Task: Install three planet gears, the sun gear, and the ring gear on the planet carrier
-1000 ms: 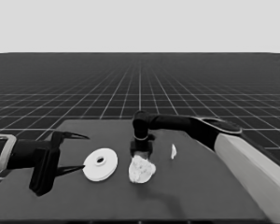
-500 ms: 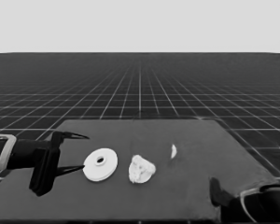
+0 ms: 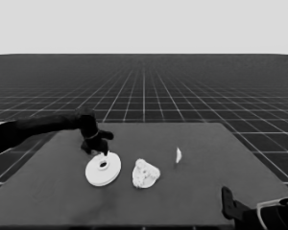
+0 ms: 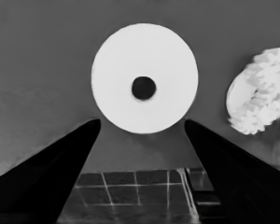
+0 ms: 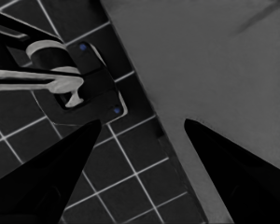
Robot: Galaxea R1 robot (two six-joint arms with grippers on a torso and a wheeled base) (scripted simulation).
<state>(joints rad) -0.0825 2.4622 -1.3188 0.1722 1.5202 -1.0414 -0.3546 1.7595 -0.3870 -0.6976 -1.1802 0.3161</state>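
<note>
Left gripper (image 3: 100, 152) over larger round part (image 3: 103, 168), fingers spread wide, empty.
Rigid, smooth, probably light; grip across raised central collar. Gear-topped smaller round part (image 3: 145, 173) just beside it; right gripper (image 5: 140, 135) parked well apart, open.

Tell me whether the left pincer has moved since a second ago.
Yes. The left pincer has left the table's left end and swung right, now open above the larger round part, which has not shifted.

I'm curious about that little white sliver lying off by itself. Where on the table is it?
In the head view the thin white piece lies right of centre on the table, alone, just right of the lumpy white cluster of gears.
</note>
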